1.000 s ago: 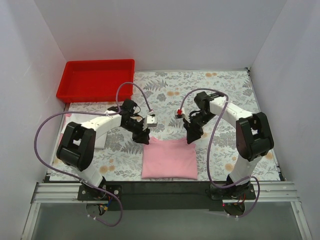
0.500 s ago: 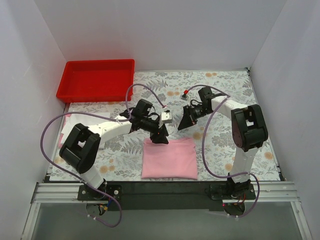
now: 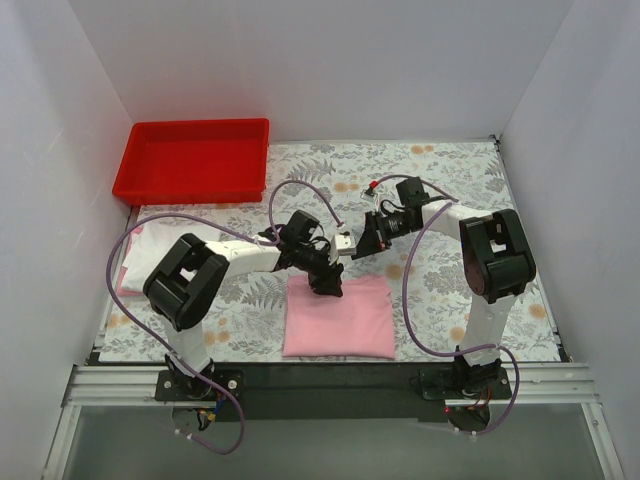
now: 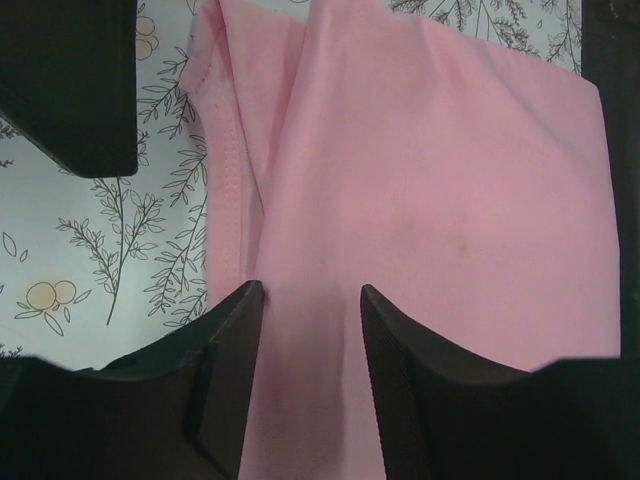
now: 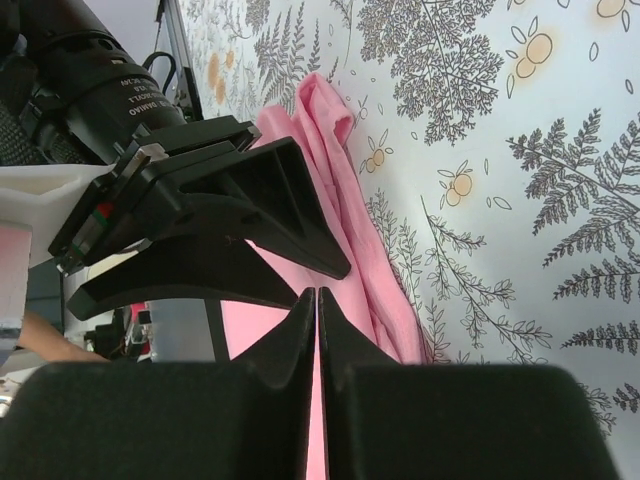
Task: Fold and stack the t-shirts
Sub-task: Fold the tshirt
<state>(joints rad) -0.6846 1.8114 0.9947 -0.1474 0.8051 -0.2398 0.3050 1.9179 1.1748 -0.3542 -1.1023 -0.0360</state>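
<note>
A pink t-shirt lies folded into a rectangle at the near middle of the floral tablecloth. My left gripper stands open on its back edge, jaws apart with flat pink cloth between and beneath the fingertips; nothing is pinched. My right gripper hovers just behind the shirt, shut with nothing in it, pointing at the left gripper. The shirt's bunched back edge shows beside it. At the far left lie more t-shirts, a white one over a pink edge.
A red plastic tray sits at the back left. The floral grey tablecloth covers the table. White walls close in the left, back and right sides. A dark block fills the upper left of the left wrist view.
Both grippers have left the shirt's back corners. The left one slid right along the back edge and opened wider. The right one shut and moved back and left.
</note>
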